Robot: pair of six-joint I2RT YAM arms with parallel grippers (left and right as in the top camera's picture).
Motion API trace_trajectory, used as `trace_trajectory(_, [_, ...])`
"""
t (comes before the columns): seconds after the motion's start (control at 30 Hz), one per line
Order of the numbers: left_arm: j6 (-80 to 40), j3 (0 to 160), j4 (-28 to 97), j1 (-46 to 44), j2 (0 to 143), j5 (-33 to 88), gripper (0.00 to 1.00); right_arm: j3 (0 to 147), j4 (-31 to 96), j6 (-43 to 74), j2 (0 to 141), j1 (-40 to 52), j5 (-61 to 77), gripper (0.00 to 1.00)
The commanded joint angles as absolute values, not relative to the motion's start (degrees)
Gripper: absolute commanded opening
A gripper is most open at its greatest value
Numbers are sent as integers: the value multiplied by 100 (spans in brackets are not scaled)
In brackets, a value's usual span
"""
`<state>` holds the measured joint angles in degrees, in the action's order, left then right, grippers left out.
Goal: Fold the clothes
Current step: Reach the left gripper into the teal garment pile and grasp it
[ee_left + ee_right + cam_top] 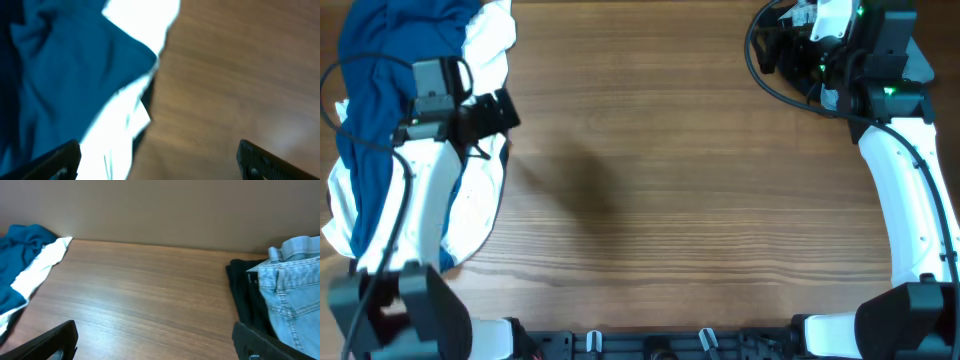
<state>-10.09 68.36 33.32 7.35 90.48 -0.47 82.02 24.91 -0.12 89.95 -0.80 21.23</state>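
Wooden table (670,150): blue T-shirt (370,60) heaped on white shirt (482,205); left gripper (157,152) and right gripper (155,330) gape wide, empty.

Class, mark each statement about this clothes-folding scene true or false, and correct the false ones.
1. The blue T-shirt lies neatly folded. False: it is crumpled with the white shirt at the left edge of the table.
2. The left gripper is open, holding nothing. True.
3. The right gripper grips the white shirt. False: it is open and empty, well apart from it.
4. Light-blue jeans touch a black garment. True.
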Motion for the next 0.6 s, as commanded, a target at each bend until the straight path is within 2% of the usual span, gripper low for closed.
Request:
trace_trajectory(0.0, [-928, 6904, 2875, 1323, 9441, 132, 100, 8355, 2502, 19, 9076, -49, 2515, 100])
trace_trajectory(0.1, [-589, 6904, 2803, 1559, 9830, 211, 100, 8355, 2536, 12, 9076, -49, 2510, 99])
trace_trajectory(0.27, [-242, 6904, 2740, 1468, 10409, 191, 100, 8355, 2676, 19, 9078, -49, 2512, 88])
trace_trajectory(0.37, [-161, 6901, 2436, 1367, 10619, 158, 99, 8355, 2749, 19, 9078, -49, 2510, 86])
trace_trajectory(0.4, [-148, 6901, 2274, 1339, 10696, 148, 99, 8355, 2775, 19, 9078, -49, 2510, 84])
trace_trajectory(0.47, [-148, 6901, 1981, 1321, 10871, 148, 98, 8355, 2842, 19, 9078, -49, 2512, 71])
trace_trajectory(0.57, [-145, 6901, 1800, 1323, 11063, 145, 98, 8355, 2902, 21, 9078, -49, 2512, 62])
